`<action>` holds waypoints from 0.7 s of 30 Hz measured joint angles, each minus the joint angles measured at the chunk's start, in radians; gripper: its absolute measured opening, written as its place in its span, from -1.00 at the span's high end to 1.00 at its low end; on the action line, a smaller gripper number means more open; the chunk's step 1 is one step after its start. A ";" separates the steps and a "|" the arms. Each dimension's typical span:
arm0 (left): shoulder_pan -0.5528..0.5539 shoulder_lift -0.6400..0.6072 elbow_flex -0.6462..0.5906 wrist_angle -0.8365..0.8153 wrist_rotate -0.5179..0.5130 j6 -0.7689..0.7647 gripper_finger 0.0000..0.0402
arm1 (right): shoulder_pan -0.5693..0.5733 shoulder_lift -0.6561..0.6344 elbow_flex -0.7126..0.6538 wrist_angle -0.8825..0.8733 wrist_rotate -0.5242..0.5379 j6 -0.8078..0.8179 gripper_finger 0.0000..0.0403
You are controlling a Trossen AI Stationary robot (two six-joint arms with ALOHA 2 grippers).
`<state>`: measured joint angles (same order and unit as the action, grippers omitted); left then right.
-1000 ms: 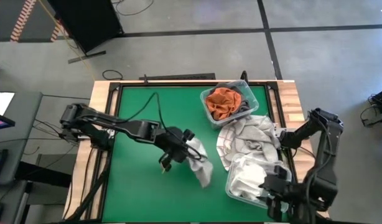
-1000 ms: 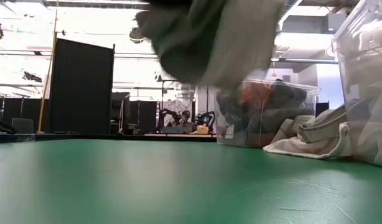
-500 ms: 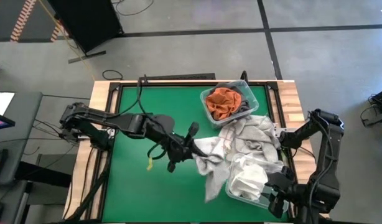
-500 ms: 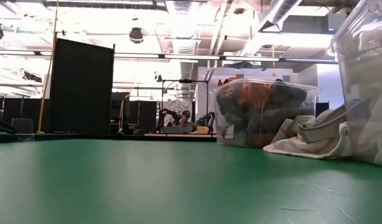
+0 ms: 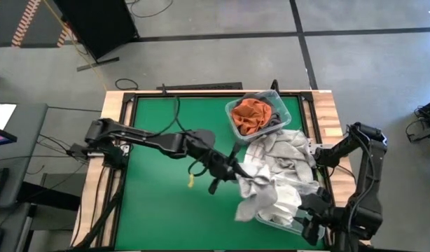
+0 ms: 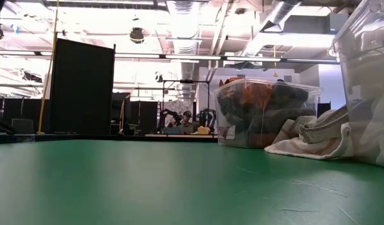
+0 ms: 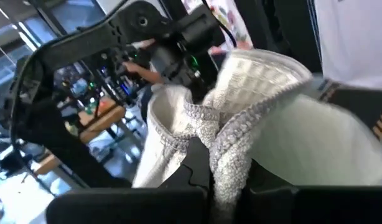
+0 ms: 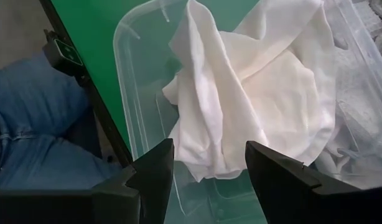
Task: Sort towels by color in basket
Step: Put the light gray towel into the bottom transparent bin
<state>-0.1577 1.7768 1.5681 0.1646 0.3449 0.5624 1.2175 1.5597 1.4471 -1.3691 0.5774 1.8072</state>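
Note:
My left gripper [image 5: 232, 171] is shut on a white and grey towel [image 5: 260, 196] at the table's middle right; the towel also shows in the left wrist view [image 7: 259, 93]. The towel hangs in the air from the gripper at the left of the near clear bin [image 5: 299, 218], which holds white towels [image 8: 253, 87]. The far clear bin [image 5: 255, 115] holds rust orange and dark grey towels. A heap of light towels [image 5: 281, 155] lies on the table between the bins. My right gripper [image 8: 209, 177] is open and empty above the near bin's front rim. My left gripper pinches a bunched fold of the towel [image 7: 223, 163] between its two fingers, several layers together. The fingers come slanting from the table's left. The towel is lifted at the hold and hangs toward the front, its lower part [image 5: 267, 206] loose in the air by the near bin's left edge.
The two bins and the heap fill the table's right side; the green mat [image 5: 166, 203] shows bare on the left and in the low view [image 6: 148, 181]. A person's leg in jeans [image 8: 29, 137] is close by the table's front right corner.
My left gripper has carried the towel from the table's middle toward the right edge. The towel hung over the mat a second ago and showed at the top of the low view; it is now held up in the air by the near bin's left edge and is out of the low view.

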 joint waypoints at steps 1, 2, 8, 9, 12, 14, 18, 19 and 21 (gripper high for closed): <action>0.001 0.020 0.009 0.022 0.009 -0.010 0.97 | 0.000 0.000 0.000 -0.001 0.000 0.000 -0.17; 0.001 0.039 0.020 0.030 0.021 -0.018 0.97 | 0.002 0.000 0.000 -0.001 0.000 0.000 -0.17; -0.003 0.185 0.128 0.031 0.129 -0.047 0.97 | 0.008 0.000 0.000 -0.041 -0.008 0.044 -0.17; -0.005 0.213 0.147 0.032 0.137 -0.053 0.97 | 0.011 0.000 0.000 -0.057 -0.009 0.055 -0.17; -0.006 0.291 0.191 0.024 0.152 -0.066 0.97 | 0.015 0.000 0.000 -0.080 -0.011 0.071 -0.17; -0.005 0.335 0.213 -0.001 0.158 -0.067 0.96 | 0.022 0.000 0.000 -0.081 -0.011 0.072 -0.17; 0.004 0.395 0.243 -0.049 0.179 -0.069 0.83 | 0.032 0.000 0.000 -0.084 -0.023 0.082 -0.17; 0.005 0.406 0.247 -0.051 0.179 -0.068 0.76 | 0.035 0.000 0.000 -0.088 -0.025 0.085 -0.17; 0.006 0.420 0.253 -0.065 0.181 -0.068 0.61 | 0.039 0.000 0.000 -0.090 -0.025 0.086 -0.17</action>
<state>-0.1520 2.1965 1.8209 0.0994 0.5258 0.4947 1.2568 1.5597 1.4474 -1.4586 0.5522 1.8934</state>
